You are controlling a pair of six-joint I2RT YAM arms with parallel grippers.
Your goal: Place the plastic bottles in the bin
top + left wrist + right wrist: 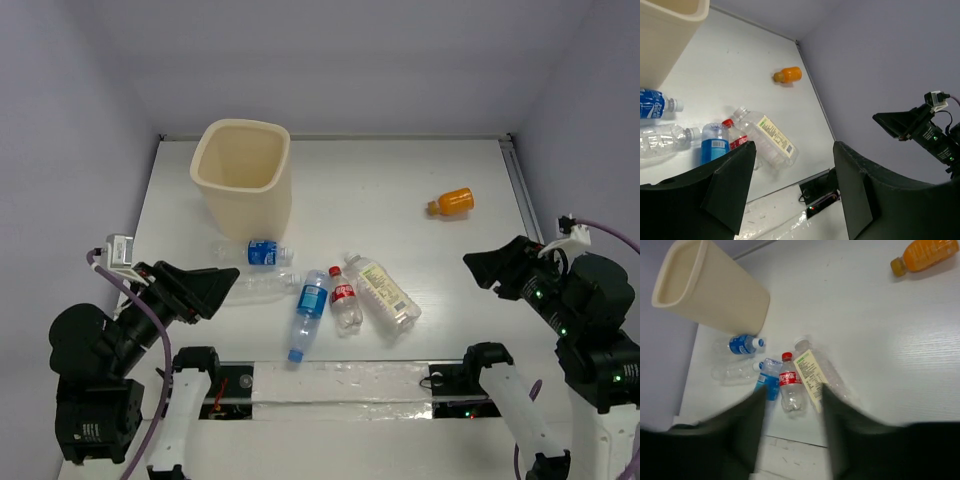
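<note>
The cream bin (245,205) stands upright at the back left, also in the left wrist view (670,30) and right wrist view (715,295). Several clear bottles lie in front of it: a blue-labelled one (262,252), an unlabelled one (262,285), a blue-capped one (308,312), a red-labelled one (344,298) and a white-green-labelled one (383,291). The short orange bottle (452,203) lies apart at the back right. My left gripper (228,284) (795,165) is open and empty, left of the bottles. My right gripper (478,266) (792,395) is open and empty, to their right.
A taped strip (330,383) runs along the table's near edge between the arm bases. Grey walls enclose the table on three sides. The right arm (920,127) shows in the left wrist view.
</note>
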